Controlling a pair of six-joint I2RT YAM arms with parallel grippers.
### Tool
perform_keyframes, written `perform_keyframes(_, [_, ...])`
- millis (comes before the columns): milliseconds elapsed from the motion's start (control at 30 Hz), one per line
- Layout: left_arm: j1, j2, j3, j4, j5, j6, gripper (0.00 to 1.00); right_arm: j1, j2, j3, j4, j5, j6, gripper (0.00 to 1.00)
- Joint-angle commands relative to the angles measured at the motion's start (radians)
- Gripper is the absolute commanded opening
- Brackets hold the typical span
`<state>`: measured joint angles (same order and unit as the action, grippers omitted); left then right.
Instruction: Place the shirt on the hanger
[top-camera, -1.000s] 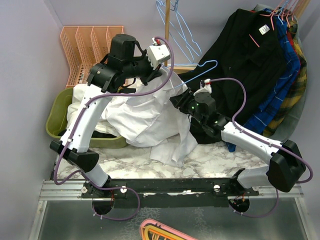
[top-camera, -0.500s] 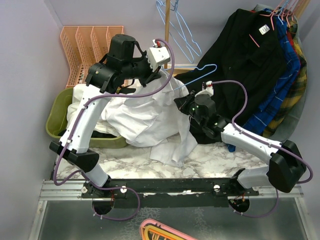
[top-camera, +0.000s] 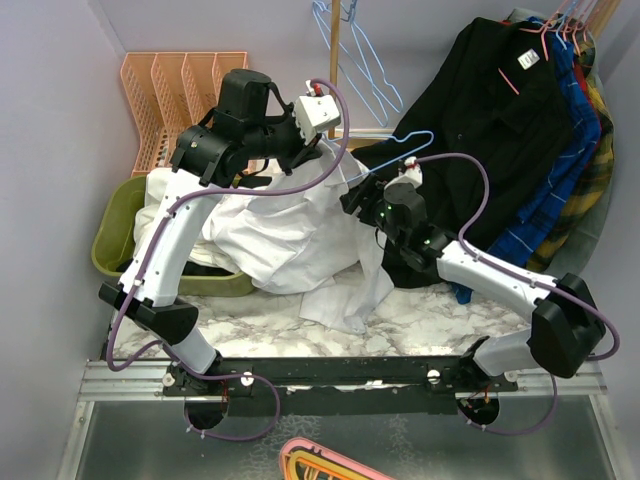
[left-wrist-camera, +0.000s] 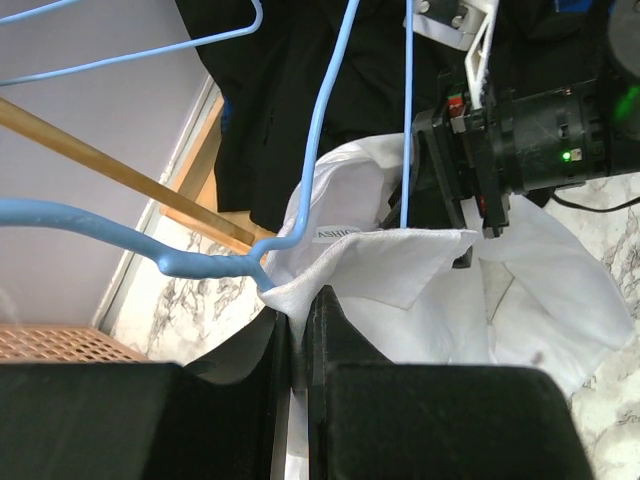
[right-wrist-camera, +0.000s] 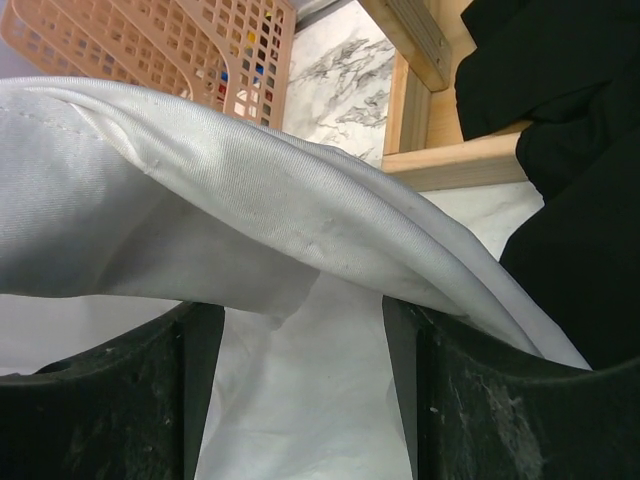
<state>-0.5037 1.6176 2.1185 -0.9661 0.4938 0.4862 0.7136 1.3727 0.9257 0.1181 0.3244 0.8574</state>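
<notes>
The white shirt (top-camera: 290, 235) hangs bunched from my raised left gripper (top-camera: 330, 160) and drapes down to the table. In the left wrist view the jaws (left-wrist-camera: 296, 325) are shut on the shirt's collar edge (left-wrist-camera: 380, 265), right beside the light-blue wire hanger (left-wrist-camera: 200, 262). The hanger (top-camera: 400, 142) slants up and to the right above the collar. My right gripper (top-camera: 350, 200) is at the collar from the right. In the right wrist view it is open (right-wrist-camera: 300, 400), with a fold of the shirt (right-wrist-camera: 250, 200) lying across and between its fingers.
A black shirt (top-camera: 490, 110) and plaid garments hang on a rack at the right. Spare blue hangers (top-camera: 355, 60) hang on a wooden post. A peach file rack (top-camera: 175, 85) and a green bin (top-camera: 115, 235) stand at the left. A flat pink, orange and yellow object lies below the table's near edge.
My right gripper has shifted slightly left, closer in on the shirt's collar. The left arm and the hanger have stayed in place.
</notes>
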Motion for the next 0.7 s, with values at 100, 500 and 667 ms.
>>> perform_keyframes(100, [0.004, -0.037, -0.004, 0.009, 0.046, 0.006, 0.00, 0.004, 0.085, 0.095, 0.053, -0.028, -0.022, 0.54])
perform_keyframes(500, [0.004, -0.036, -0.001, 0.006, 0.053, 0.004, 0.00, 0.004, 0.076, 0.055, 0.120, -0.068, 0.030, 0.23])
perform_keyframes(667, [0.004, -0.034, 0.003, 0.006, 0.064, 0.000, 0.00, 0.004, 0.090, 0.064, 0.114, -0.064, 0.025, 0.31])
